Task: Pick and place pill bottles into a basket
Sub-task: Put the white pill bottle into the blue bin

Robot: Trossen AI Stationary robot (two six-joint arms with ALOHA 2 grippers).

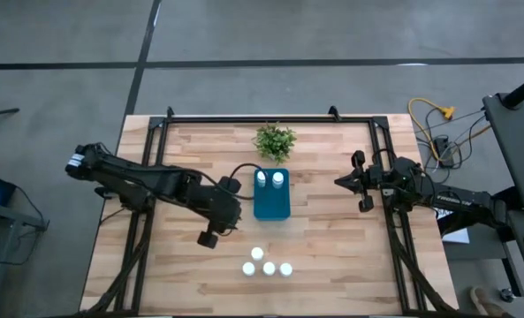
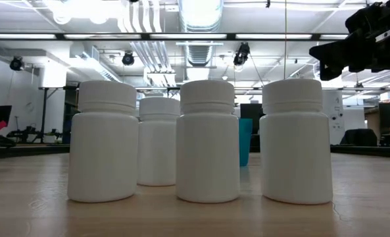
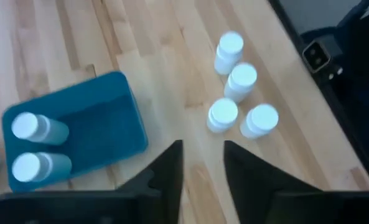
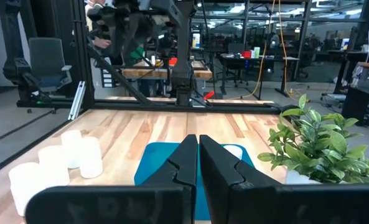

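The teal basket (image 1: 271, 205) stands mid-table with two pill bottles (image 1: 262, 179) (image 1: 278, 179) standing in its far end; the left wrist view shows them too (image 3: 28, 126) (image 3: 27, 167). Several more white pill bottles (image 1: 268, 263) (image 3: 239, 99) (image 2: 208, 141) stand upright in a cluster near the front edge. My left gripper (image 1: 233, 215) (image 3: 203, 158) hangs in the air left of the basket, slanting down, open, with nothing between its fingers. My right gripper (image 1: 341, 183) (image 4: 198, 149) waits right of the basket, shut and level.
A small green plant (image 1: 275, 140) (image 4: 321, 143) stands just beyond the basket's far end. Black frame rails (image 1: 244, 119) run along the table's far edge and both sides. Bare wood lies between the basket and the bottle cluster (image 3: 172, 93).
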